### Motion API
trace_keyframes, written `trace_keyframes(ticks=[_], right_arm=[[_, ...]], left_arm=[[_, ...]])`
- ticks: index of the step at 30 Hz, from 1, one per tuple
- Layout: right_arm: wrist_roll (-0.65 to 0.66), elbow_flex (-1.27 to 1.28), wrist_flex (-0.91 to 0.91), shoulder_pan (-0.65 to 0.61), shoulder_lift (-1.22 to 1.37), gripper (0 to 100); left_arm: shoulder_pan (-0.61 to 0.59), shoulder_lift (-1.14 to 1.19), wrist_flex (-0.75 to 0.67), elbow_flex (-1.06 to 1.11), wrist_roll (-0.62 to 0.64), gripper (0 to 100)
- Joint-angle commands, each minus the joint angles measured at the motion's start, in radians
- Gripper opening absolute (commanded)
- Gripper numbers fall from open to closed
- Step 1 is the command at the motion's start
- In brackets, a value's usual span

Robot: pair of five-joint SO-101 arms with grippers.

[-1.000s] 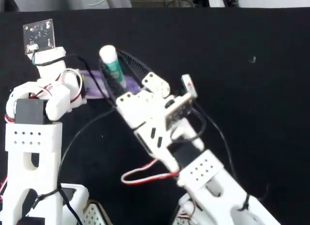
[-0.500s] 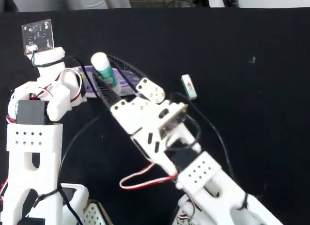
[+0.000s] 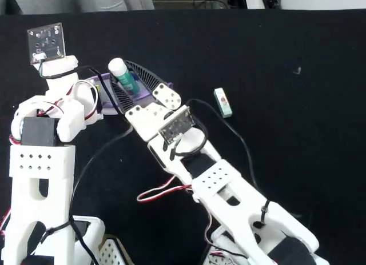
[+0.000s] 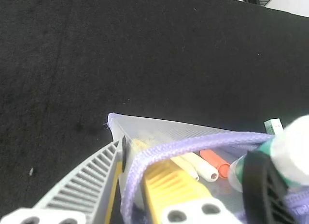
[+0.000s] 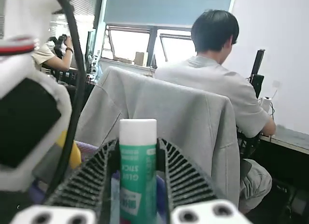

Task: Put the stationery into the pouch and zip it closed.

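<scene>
Over the last second my right gripper point(image 3: 126, 81) has swung the glue stick point(image 3: 120, 74) toward the pouch point(image 4: 159, 132). The stick now stands upright at the pouch's mouth, with the jaws clamped around its green barrel. My left gripper point(image 4: 128, 150) pinches the pouch's purple rim, propping it open. Pens point(image 4: 203, 165) lie inside the pouch. I judge that releasing the stick comes next. A small white-green block point(image 3: 223, 101) waits well apart from the pouch.

One pouch point(image 4: 159, 132), one glue stick point(image 3: 122, 73), one eraser point(image 3: 223, 101) — two arms point(image 3: 43, 156) point(image 3: 217, 185)
</scene>
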Motion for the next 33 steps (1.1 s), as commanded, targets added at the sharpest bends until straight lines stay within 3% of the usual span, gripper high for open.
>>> trace_keyframes(ticks=[1,6,10,12,16,27,33], right_arm=[[0.015,0.005,-0.023,0.046,-0.016,1.1],[0.017,0.041,-0.011,0.046,-0.097,2.4],[0.020,-0.007,0.146,0.048,-0.148,16.7],[0.081,-0.065,0.258,0.048,-0.162,19.6],[0.236,-0.182,0.465,0.048,-0.168,15.4],[0.247,-0.305,0.654,0.095,-0.228,12.0],[0.242,-0.415,0.862,0.187,-0.433,12.0]], left_arm=[[0.010,0.018,-0.006,0.016,-0.005,3],[0.010,0.015,-0.009,0.016,-0.006,3],[-0.015,0.017,-0.009,0.015,-0.006,3],[-0.039,0.018,-0.012,0.010,-0.006,3],[-0.096,0.020,-0.017,-0.007,-0.008,3],[-0.185,0.021,-0.017,-0.044,-0.061,3],[-0.137,0.012,-0.008,-0.045,0.087,3]])
